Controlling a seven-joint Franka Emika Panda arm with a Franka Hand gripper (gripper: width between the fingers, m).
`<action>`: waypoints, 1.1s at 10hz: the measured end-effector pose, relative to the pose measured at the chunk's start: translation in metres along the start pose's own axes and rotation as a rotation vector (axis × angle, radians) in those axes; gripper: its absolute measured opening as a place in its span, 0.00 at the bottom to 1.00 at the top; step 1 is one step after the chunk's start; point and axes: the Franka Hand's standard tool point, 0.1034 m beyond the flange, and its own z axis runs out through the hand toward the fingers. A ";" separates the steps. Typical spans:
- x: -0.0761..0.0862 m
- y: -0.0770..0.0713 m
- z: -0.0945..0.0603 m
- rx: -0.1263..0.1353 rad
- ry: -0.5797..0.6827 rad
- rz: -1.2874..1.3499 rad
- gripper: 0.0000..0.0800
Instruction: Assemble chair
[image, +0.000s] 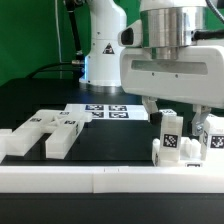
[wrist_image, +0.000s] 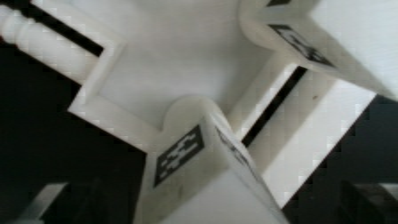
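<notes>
Chair parts are found in two loose groups on the black table, and nothing resembling a finished chair is seen. Toward the exterior view's left, a notched slab is laid flat, with small square tags visible on its upper face. Toward the exterior view's right, an upright tagged piece and a second upright piece are stood just behind the long white border rail. The marker board is laid flat farther back, between the two groups.

The gripper is held low over the right-hand group. Its fingers are spread wide to either side above the upright tagged piece, and nothing is clamped between them.

In the wrist view everything is blurred and very close. A tagged bar is seen slanting across a broad white slab, and another tagged part is seen beside them. Whether these are joined or merely touching cannot be told
</notes>
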 end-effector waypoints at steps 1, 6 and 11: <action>0.002 0.000 -0.001 0.000 0.002 -0.064 0.81; 0.005 0.002 -0.001 -0.032 0.019 -0.413 0.81; 0.008 0.003 -0.002 -0.058 0.035 -0.614 0.55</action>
